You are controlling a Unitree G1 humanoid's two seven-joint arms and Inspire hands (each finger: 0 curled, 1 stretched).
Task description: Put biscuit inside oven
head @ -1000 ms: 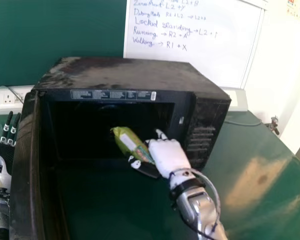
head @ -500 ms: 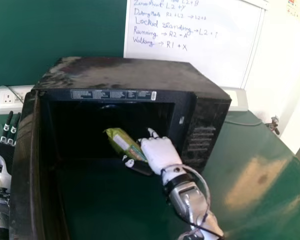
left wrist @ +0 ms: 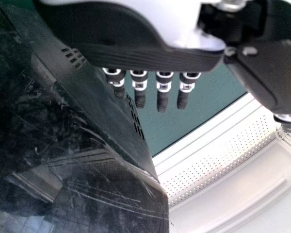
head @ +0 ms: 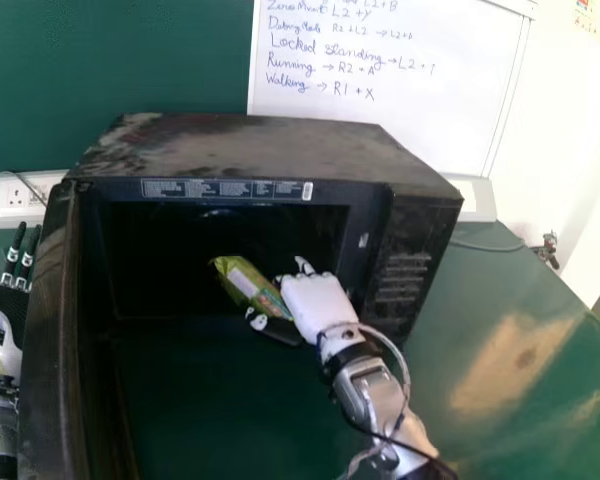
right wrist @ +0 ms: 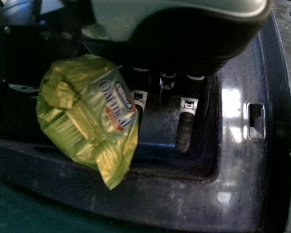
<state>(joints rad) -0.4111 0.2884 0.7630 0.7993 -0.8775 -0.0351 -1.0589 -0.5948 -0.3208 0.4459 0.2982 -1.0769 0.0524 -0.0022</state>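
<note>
Right hand (head: pixel 320 306) has the biscuit pack (head: pixel 250 284) gripped mid-frame, by the oven (head: pixel 250 148) mouth; left hand (head: pixel 10 305), far left, is released, fingers straight.

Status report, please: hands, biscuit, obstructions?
Right hand gripping biscuit packet at oven opening. Left hand open, beside oven door. No obstruction visible.

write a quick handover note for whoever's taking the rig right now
Right hand: at the microwave oven's opening, green biscuit packet held between thumb and fingers.
Left hand: idle, fingers straight, outside the door.
Done: door open, packet grasped and brought to the opening.
Left: make sure the packet is fully inside, release it, withdraw the right hand, probably clear of the opening's edge.
</note>
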